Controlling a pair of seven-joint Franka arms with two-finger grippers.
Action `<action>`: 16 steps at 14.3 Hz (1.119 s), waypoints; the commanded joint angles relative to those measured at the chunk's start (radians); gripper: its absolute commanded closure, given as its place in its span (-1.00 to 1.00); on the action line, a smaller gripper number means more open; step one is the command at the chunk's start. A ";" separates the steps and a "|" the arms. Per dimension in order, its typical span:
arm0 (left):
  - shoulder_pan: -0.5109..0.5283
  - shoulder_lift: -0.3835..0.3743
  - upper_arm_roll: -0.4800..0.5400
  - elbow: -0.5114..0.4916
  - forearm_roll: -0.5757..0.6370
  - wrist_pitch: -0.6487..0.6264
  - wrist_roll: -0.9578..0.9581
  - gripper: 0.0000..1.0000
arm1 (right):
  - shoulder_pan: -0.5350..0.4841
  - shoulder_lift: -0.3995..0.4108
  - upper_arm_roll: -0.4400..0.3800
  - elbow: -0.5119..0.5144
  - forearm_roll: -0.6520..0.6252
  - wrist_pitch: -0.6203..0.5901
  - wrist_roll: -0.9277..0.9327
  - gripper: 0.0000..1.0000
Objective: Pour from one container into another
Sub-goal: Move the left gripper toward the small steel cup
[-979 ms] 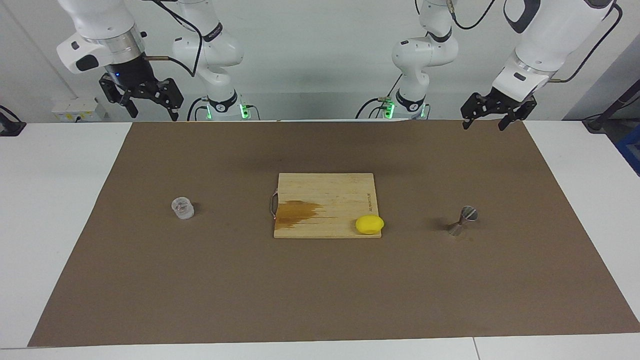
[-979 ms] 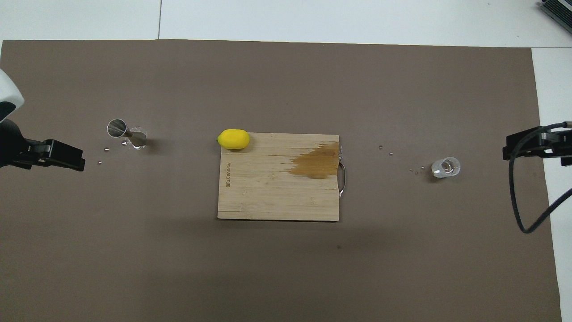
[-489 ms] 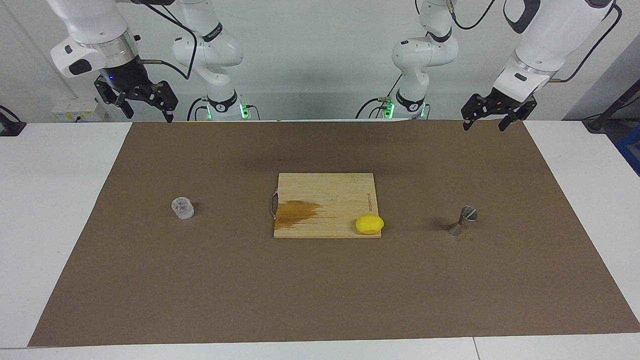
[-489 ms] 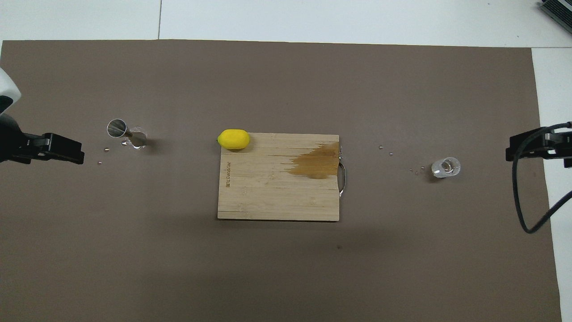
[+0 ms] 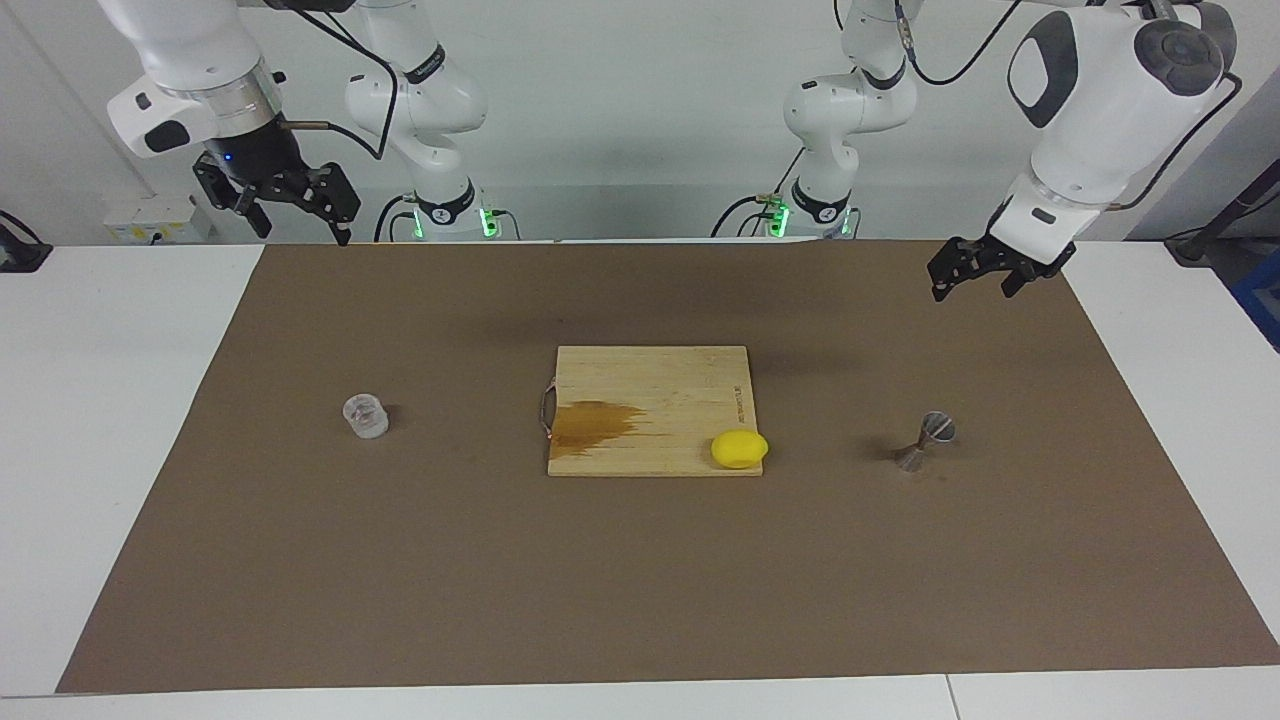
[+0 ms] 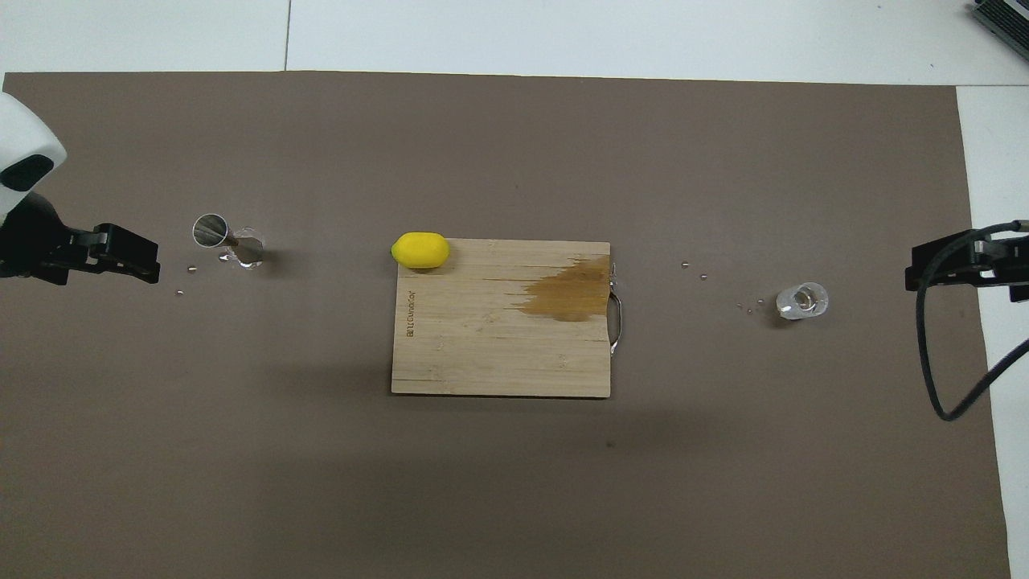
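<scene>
The clear ridged cup (image 5: 365,416) stands upright on the brown mat toward the right arm's end; it also shows in the overhead view (image 6: 801,301). The metal hourglass jigger (image 5: 926,441) stands toward the left arm's end, and the overhead view (image 6: 226,241) shows its open top. My left gripper (image 5: 971,284) is open and empty, raised over the mat's edge at its own end, apart from the jigger; its tip (image 6: 138,262) shows from above. My right gripper (image 5: 301,221) is open and empty, raised over the mat's edge at its own end, apart from the cup.
A wooden cutting board (image 5: 650,380) with a dark wet stain lies at the mat's middle. A yellow lemon (image 5: 739,449) sits on its corner toward the jigger. Small droplets (image 6: 693,270) dot the mat near the cup and the jigger.
My left gripper has come down and moved over the mat toward the jigger. My right gripper has stayed still at its own end. Cup, jigger and lemon have not moved.
</scene>
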 commanded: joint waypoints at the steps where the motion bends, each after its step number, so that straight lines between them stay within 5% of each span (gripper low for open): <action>1: -0.013 0.086 0.011 0.091 0.028 -0.006 -0.062 -1.00 | -0.009 -0.019 0.004 -0.024 0.020 0.014 -0.024 -1.00; 4: -0.002 0.105 0.022 0.084 -0.038 0.000 -0.211 -1.00 | -0.006 -0.001 0.009 -0.004 0.006 0.040 -0.027 -0.98; 9: -0.020 0.062 0.230 -0.079 -0.369 0.012 -0.428 -1.00 | -0.009 -0.015 0.010 -0.025 0.020 0.000 -0.037 -1.00; 16: -0.005 -0.045 0.298 -0.416 -0.857 0.470 -1.106 -1.00 | -0.014 -0.025 0.010 -0.039 0.020 0.002 -0.044 -1.00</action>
